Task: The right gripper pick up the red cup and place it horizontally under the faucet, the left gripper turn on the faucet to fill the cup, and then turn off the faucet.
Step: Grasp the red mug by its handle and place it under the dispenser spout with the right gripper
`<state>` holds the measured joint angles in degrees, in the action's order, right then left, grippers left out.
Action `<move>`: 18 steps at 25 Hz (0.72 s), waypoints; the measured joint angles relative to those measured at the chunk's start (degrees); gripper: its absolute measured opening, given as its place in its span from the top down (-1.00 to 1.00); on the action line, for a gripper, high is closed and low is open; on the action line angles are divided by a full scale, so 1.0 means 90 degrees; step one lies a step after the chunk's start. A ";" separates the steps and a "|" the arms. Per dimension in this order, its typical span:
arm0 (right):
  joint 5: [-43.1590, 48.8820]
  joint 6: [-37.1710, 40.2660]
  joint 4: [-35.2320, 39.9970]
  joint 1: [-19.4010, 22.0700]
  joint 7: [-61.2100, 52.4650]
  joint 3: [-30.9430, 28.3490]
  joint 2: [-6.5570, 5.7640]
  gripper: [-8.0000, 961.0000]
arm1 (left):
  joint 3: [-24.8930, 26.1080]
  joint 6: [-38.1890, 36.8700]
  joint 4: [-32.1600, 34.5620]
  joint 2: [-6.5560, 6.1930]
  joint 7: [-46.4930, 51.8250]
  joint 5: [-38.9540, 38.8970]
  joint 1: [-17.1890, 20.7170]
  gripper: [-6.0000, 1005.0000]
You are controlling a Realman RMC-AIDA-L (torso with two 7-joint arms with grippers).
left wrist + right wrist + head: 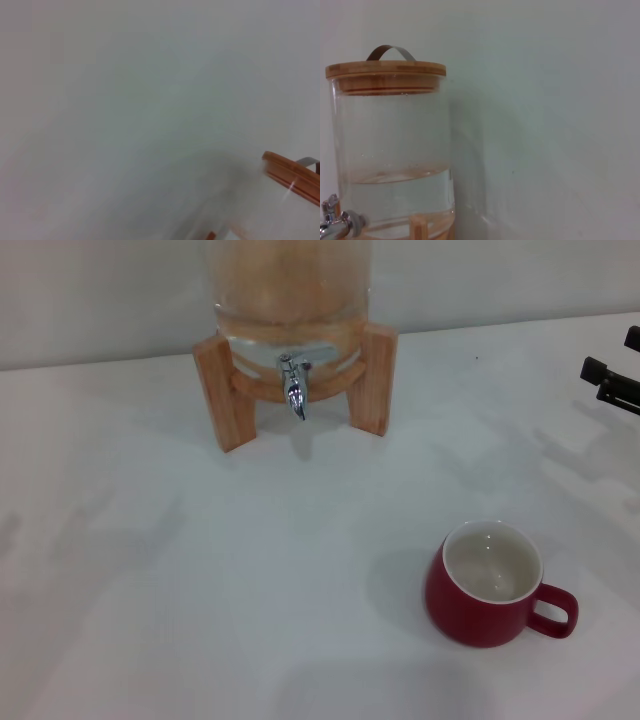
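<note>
The red cup [490, 585] stands upright on the white table at the front right, with its off-white inside showing and its loop handle pointing right. The chrome faucet [294, 388] sticks out of the glass dispenser [290, 300] at the back centre, and it also shows at the edge of the right wrist view as the faucet [332, 222]. My right gripper [612, 378] pokes in at the far right edge, well behind the cup and apart from it. The left gripper is out of view.
The dispenser rests on a wooden stand [222, 390] against the back wall. In the right wrist view the glass dispenser [390, 150] is about half full of water under a wooden lid [385, 70]. The left wrist view shows wall, the lid's edge [292, 174] and part of the dispenser below it.
</note>
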<state>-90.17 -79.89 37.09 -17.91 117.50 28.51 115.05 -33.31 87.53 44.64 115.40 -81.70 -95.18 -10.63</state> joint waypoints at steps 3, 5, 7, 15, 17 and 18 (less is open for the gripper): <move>0.0000 0.0004 0.0000 -0.0002 0.0001 0.0006 0.0000 -0.69 | 0.0000 -0.0011 0.0000 0.0000 -0.0003 -0.0001 0.0000 -0.60; 0.0000 0.0014 0.0000 -0.0002 0.0001 0.0006 0.0000 -0.69 | 0.0000 -0.0011 0.0000 0.0000 -0.0004 -0.0001 0.0000 -0.60; 0.0004 0.0017 0.0007 0.0007 0.0001 0.0007 0.0000 -0.69 | 0.0000 -0.0011 0.0000 0.0000 -0.0004 -0.0001 -0.0001 -0.60; 0.0435 -0.0848 0.0692 0.0432 -0.0688 0.0045 -0.0035 -0.69 | 0.0000 -0.0011 0.0000 -0.0040 0.0010 0.0009 -0.0057 -0.60; 0.0725 -0.1387 0.1102 0.0653 -0.1143 0.0047 -0.0038 -0.69 | 0.0000 -0.0011 0.0000 -0.0054 0.0007 0.0006 -0.0072 -0.60; 0.0725 -0.1387 0.1102 0.0653 -0.1143 0.0047 -0.0038 -0.69 | 0.0000 -0.0011 0.0000 -0.0058 0.0004 0.0006 -0.0074 -0.60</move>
<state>-83.65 -92.38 47.01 -12.04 107.21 28.93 114.71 -33.31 87.43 44.64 114.88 -81.66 -95.13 -11.30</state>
